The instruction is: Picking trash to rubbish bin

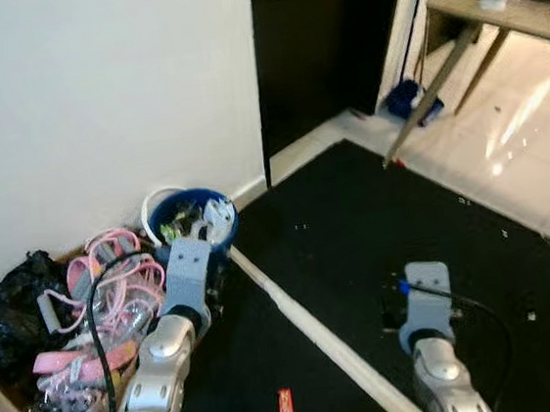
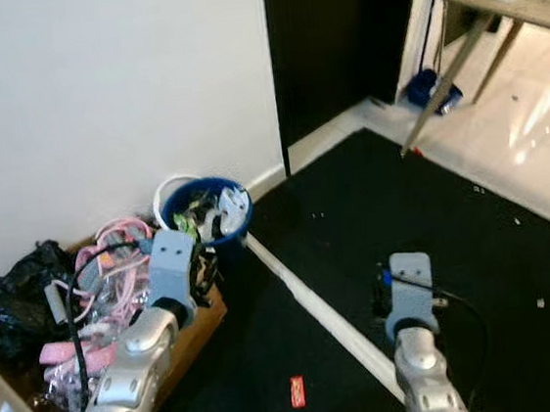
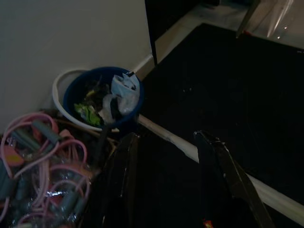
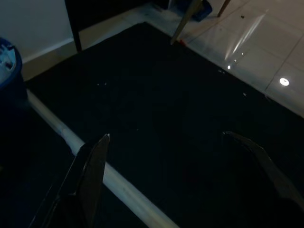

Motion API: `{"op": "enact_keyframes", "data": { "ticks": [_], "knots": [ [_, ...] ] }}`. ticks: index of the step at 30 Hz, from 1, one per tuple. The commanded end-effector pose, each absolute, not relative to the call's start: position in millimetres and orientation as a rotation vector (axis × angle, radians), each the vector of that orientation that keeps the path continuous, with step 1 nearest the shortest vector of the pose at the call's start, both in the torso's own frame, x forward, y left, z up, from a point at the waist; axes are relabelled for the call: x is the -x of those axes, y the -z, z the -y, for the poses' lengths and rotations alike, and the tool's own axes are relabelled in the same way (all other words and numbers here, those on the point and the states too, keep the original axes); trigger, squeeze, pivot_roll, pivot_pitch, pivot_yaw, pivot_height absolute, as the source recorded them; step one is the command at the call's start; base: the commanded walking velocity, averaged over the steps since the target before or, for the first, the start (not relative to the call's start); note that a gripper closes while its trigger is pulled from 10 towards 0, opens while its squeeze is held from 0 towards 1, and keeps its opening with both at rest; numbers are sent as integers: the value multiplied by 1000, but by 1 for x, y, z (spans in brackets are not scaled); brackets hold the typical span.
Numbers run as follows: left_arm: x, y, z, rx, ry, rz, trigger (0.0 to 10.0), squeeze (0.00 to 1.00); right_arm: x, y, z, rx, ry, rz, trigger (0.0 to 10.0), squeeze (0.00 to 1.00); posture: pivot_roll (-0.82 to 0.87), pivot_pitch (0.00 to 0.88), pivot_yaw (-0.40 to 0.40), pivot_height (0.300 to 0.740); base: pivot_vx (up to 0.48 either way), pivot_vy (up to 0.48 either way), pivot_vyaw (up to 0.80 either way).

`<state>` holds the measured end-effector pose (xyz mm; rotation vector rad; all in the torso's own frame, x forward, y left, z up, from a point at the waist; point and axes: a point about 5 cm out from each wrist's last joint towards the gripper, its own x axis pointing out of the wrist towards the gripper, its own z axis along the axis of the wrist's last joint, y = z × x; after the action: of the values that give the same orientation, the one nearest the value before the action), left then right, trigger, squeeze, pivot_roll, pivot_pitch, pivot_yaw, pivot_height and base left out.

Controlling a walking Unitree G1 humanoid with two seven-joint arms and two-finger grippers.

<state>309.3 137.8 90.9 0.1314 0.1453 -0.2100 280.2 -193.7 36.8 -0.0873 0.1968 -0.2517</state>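
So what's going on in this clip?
The robot stands on a black mat facing a blue rubbish bin by the wall, already holding wrappers. Its left gripper is extended near the bin, fingers open and empty. The right gripper hovers open over the mat, also empty. A small red piece of trash lies on the mat near the robot, not yet picked up.

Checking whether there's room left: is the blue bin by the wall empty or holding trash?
Holding trash: the blue bin stands upright with crumpled white and green waste inside.

No readable text, labels, brands or numbers on anything in view.
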Motion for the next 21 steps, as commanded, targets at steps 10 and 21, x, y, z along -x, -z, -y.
{"op": "enact_keyframes", "data": {
  "ticks": [10,21],
  "knots": [
    [-305,-82,-144,-134,205,-186,10000,0,-275,-25,187,47,245,-250,10000,0,-11,137,64,740,309,0,-53],
    [-305,-82,-144,-136,210,-188,10000,0,-273,-26,186,43,246,-249,10000,0,-11,136,65,740,309,0,-747]
  ]
}}
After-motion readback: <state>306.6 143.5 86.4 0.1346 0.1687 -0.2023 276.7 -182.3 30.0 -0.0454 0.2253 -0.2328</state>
